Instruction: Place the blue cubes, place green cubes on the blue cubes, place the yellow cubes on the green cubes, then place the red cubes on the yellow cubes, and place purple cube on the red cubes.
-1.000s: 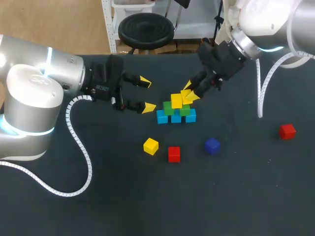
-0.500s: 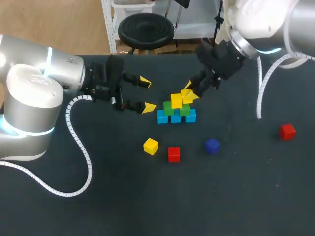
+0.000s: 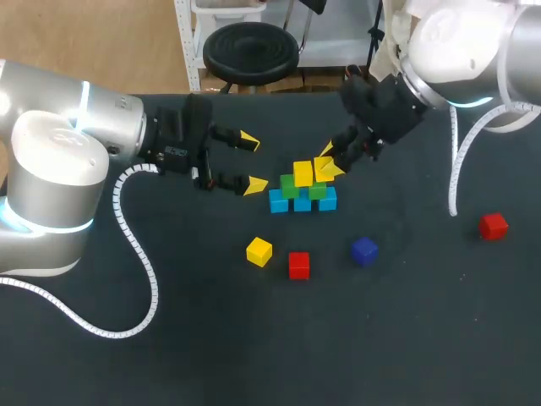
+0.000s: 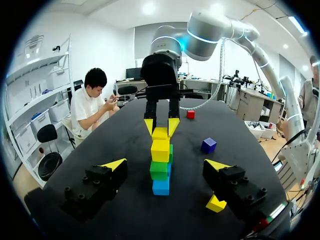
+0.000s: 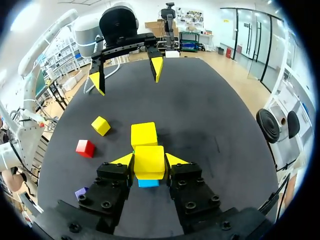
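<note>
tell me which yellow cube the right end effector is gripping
The held yellow cube, clamped in the right end effector atop the stack. The stacked yellow cube sits free beside it; the loose yellow cube lies on the table.

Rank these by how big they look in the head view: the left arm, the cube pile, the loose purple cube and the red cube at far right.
1. Left arm, by far the largest.
2. Cube pile.
3. Purple cube and far-right red cube: they look about alike, so I won't rank them.
</note>
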Robot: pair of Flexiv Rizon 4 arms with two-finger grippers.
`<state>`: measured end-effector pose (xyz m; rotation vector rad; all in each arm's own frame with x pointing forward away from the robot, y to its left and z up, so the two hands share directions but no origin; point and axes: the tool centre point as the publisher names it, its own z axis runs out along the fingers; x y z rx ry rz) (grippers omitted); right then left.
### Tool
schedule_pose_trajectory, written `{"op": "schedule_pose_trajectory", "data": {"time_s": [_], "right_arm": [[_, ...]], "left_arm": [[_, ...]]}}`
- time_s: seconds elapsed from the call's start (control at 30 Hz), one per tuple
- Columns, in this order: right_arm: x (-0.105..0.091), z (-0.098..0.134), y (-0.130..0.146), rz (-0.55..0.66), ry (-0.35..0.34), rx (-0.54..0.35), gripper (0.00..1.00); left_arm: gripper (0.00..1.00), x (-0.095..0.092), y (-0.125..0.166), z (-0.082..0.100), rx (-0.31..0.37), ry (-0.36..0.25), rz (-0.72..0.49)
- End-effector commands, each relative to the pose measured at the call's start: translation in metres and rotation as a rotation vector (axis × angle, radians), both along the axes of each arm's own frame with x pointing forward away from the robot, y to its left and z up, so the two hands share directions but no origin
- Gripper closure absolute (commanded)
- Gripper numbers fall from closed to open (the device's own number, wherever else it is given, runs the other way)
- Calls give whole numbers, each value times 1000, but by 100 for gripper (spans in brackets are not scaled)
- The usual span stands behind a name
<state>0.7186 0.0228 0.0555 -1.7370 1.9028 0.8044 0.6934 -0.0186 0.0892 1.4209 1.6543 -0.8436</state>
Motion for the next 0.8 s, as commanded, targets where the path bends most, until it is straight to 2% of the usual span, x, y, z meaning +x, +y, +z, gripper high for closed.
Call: {"op": "schedule_pose_trajectory", "data": {"time_s": [0.03,0.8], "right_arm": [[-1,0,0,3,-4,8,100],[-1,-1,-1,11,-14,64,100]], "left_arm": [[0,-1,1,-1,-4,-4,0],[0,-1,1,-1,-4,-4,0]]}}
